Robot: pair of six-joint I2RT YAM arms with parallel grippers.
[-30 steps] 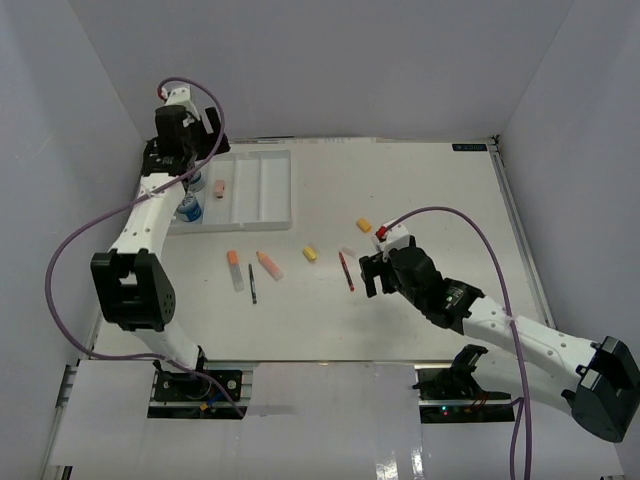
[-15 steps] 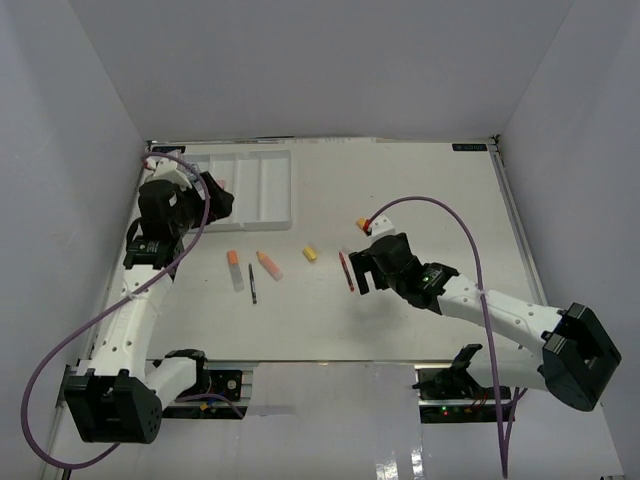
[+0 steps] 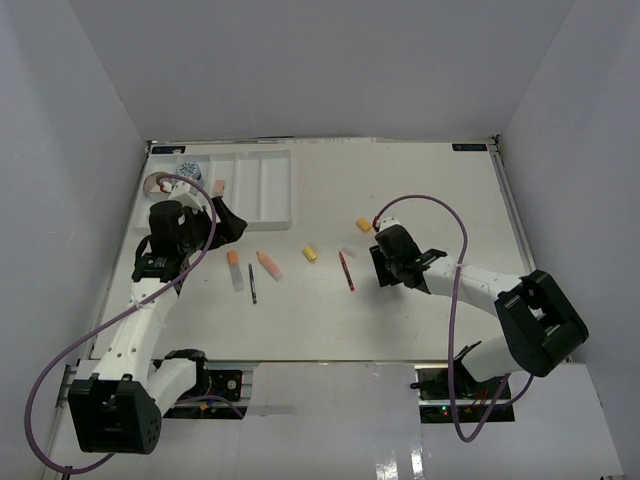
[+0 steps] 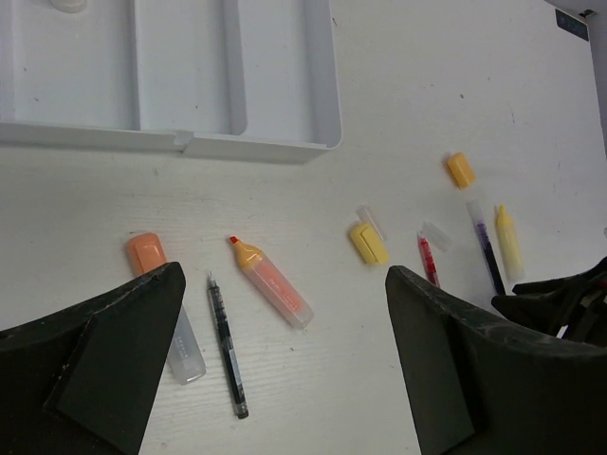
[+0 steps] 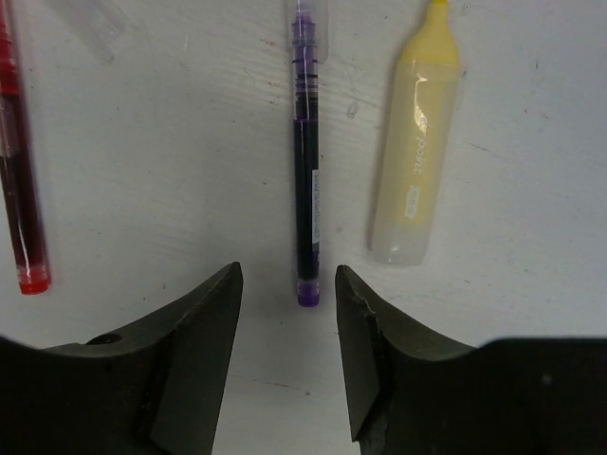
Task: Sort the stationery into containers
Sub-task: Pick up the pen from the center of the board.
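My right gripper point(image 5: 286, 280) hangs low over the table, jaws partly closed. The end of a purple pen point(image 5: 305, 171) lies between the fingertips, untouched on both sides. A yellow highlighter point(image 5: 415, 161) lies right of it and a red pen point(image 5: 19, 190) at the left edge. In the top view this gripper point(image 3: 385, 264) covers the purple pen. My left gripper point(image 4: 285, 275) is wide open and holds nothing, above an orange highlighter point(image 4: 270, 282), a black pen point(image 4: 226, 346) and an orange-capped marker point(image 4: 166, 303). The white compartment tray point(image 3: 280, 190) lies beyond them.
A blue-white tub point(image 3: 188, 172) and a tape roll point(image 3: 160, 185) sit by the tray's left end. Yellow caps point(image 3: 310, 254) point(image 3: 364, 225) lie mid-table, with a clear cap point(image 5: 95, 28) near the red pen. White walls enclose the table.
The left arm swung from the tray's far left corner down to the tray's near side. The right gripper shifted over the purple pen and its jaws narrowed.
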